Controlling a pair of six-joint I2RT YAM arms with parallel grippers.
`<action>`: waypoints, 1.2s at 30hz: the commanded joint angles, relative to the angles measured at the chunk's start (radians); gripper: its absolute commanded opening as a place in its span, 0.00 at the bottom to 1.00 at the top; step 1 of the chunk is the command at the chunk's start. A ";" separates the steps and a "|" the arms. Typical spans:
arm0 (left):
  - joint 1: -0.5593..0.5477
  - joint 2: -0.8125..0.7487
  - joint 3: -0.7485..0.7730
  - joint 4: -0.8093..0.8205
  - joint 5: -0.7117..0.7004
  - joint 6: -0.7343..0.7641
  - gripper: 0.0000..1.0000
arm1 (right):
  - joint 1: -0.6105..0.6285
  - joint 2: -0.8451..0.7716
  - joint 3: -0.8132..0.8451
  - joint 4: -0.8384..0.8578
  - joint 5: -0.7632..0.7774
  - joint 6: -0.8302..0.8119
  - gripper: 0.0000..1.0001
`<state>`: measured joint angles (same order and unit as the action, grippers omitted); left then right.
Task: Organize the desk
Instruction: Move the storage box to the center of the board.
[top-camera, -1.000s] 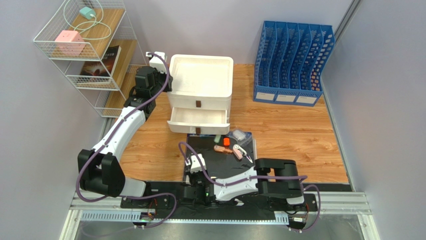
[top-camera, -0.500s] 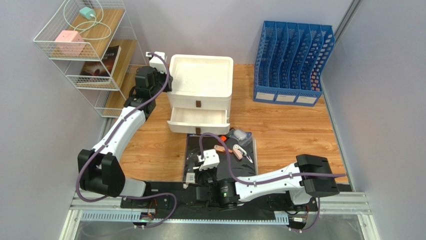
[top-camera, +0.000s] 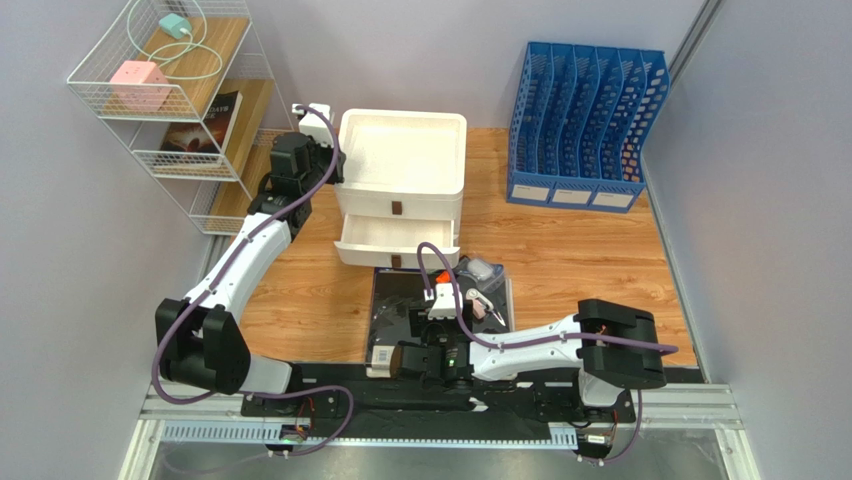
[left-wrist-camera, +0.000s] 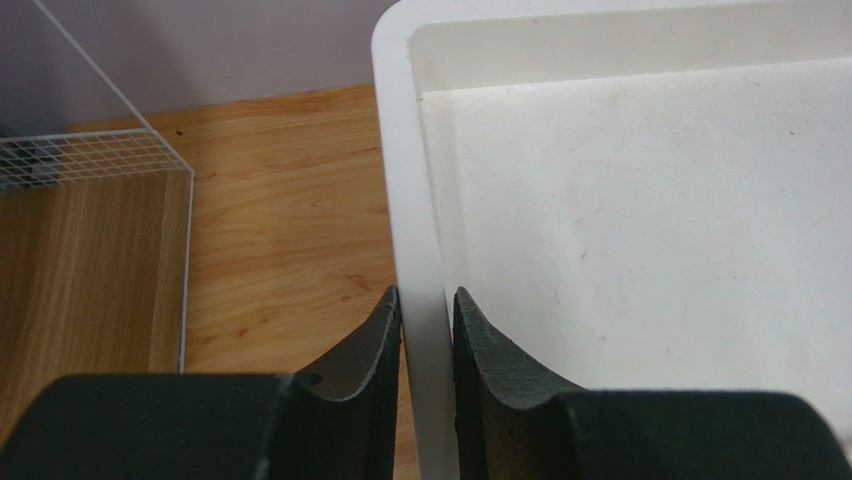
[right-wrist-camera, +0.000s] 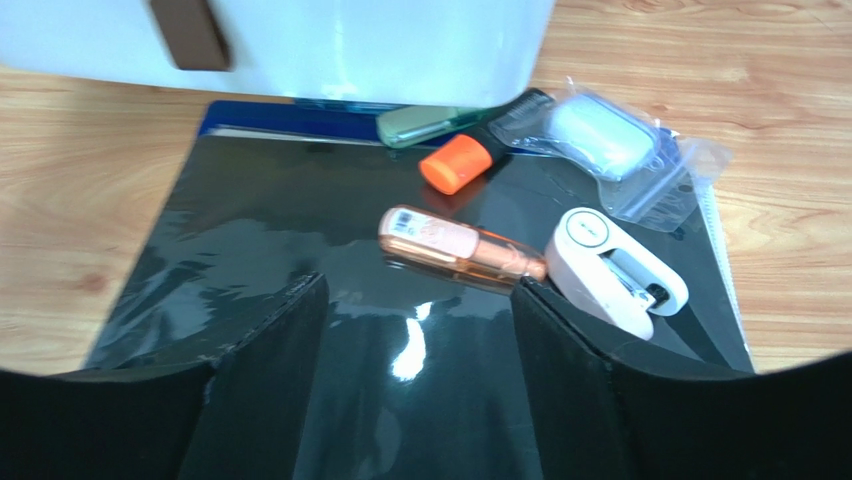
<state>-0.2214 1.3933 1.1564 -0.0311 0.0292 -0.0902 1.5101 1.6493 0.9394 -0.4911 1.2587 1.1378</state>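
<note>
You've got an orange-brown plank-grain desk (top-camera: 585, 262), white drawer unit (top-camera: 402, 150), blue file rack (top-camera: 585, 115), glossy black folder (right-wrist-camera: 290, 240), orange-capped marker (right-wrist-camera: 455, 165).

— Bright, even light from overhead; the desk (top-camera: 580, 260) carries only soft, faint shadows, and the top view is sharp throughout.
— True, though up close the glossy black folder (right-wrist-camera: 300, 230) throws white glare, the white drawer unit (left-wrist-camera: 640, 220) nearly washes out, and both wrist views sink into black along their near edges.
</note>
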 joint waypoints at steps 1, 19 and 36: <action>-0.026 0.038 -0.044 -0.118 0.095 0.029 0.24 | -0.043 0.020 -0.036 0.081 0.016 0.015 0.75; -0.027 0.266 0.216 -0.191 -0.028 -0.006 0.10 | -0.137 -0.023 -0.109 0.402 -0.174 -0.276 0.76; -0.027 0.271 0.189 -0.127 -0.101 -0.029 0.07 | -0.442 -0.336 0.087 0.292 -0.395 -0.569 0.77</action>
<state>-0.2466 1.6375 1.4029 -0.0483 -0.0277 -0.0910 1.1797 1.3163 0.9565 -0.1776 0.9627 0.6598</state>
